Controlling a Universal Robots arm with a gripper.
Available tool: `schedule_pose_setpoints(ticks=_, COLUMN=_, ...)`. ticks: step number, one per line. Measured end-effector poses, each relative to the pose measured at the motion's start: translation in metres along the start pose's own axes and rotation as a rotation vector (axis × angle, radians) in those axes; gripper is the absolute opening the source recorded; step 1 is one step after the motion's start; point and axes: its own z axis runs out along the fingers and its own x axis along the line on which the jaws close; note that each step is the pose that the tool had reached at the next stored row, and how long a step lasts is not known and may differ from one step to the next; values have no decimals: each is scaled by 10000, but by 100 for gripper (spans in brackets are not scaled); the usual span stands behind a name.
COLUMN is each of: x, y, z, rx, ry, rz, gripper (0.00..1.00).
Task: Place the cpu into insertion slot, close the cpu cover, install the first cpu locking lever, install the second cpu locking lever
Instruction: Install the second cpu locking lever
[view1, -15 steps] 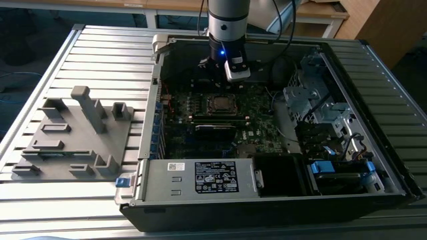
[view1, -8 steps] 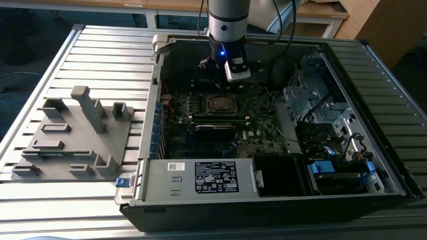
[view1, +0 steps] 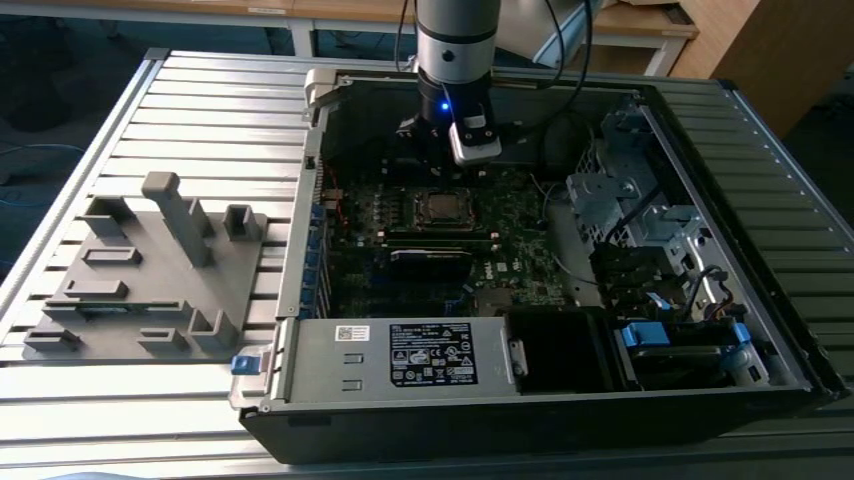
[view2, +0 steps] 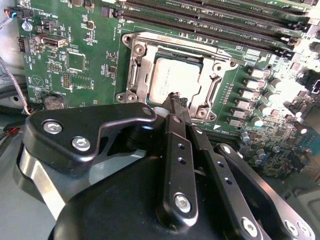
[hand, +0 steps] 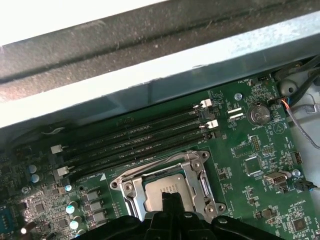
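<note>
Ribbed metal worktop (view1: 200, 100) carries the opened computer case (view1: 747, 140). Inside, the cpu (view2: 172, 80) sits in the insertion slot (view2: 137, 75), the cpu cover (view2: 212, 75) down over it. At its edge hovers the pincer (view2: 176, 100), fingers pressed together, empty; lever state unclear.

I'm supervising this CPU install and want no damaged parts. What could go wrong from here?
The end effector hangs right at the edge of the cpu, seated under the cpu cover; a skewed push could scratch or shift the chip. The memory slots lie close beside the socket, so a stray sweep might hit them.
</note>
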Motion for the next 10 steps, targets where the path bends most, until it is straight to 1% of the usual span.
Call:
schedule_pose_setpoints(ticks=7, x=-2, y=2, z=-36, rx=-5, ry=0, rz=1, gripper=11)
schedule_pose_setpoints(ticks=10, x=-3, y=3, z=-43, rx=-8, ry=-1, rz=1, gripper=11)
